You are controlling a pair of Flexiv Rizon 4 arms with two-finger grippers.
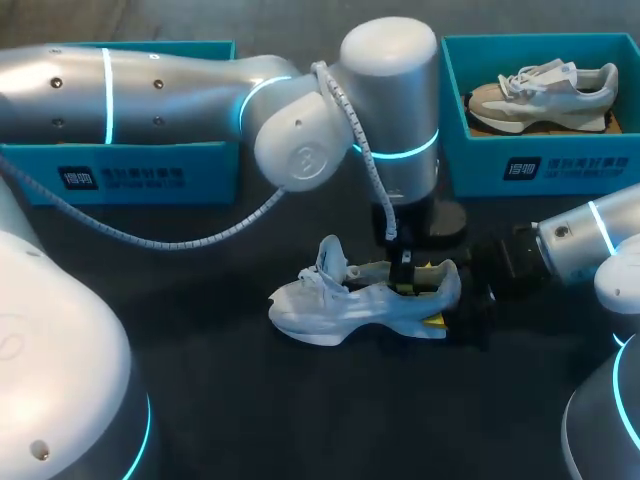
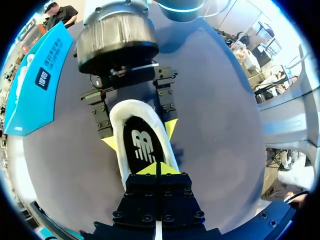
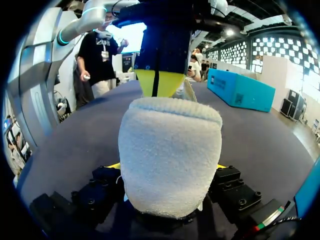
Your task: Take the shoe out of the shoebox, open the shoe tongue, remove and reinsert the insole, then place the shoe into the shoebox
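Shoeboxes [image 1: 120, 170] [image 1: 560, 165] 2, shoes [image 1: 540, 95] 2: right gripper [image 2: 140, 135] clamps white shoe [image 1: 330, 300], left gripper [image 2: 157, 169] closed.

Close on the shoe [image 1: 365, 300] now: its heel collar [image 3: 170, 150] is nubbly, towel-like white cloth, and the insole [image 2: 144, 145] inside is matt black. The right gripper [image 2: 140, 135] shows black bolted metal blocks with smooth yellow tips. The left arm [image 1: 390, 90] gleams with a glossy silver shell. The teal shoebox [image 1: 130, 175] looks like matt cardboard, and the table [image 1: 200, 400] is dull and dark.
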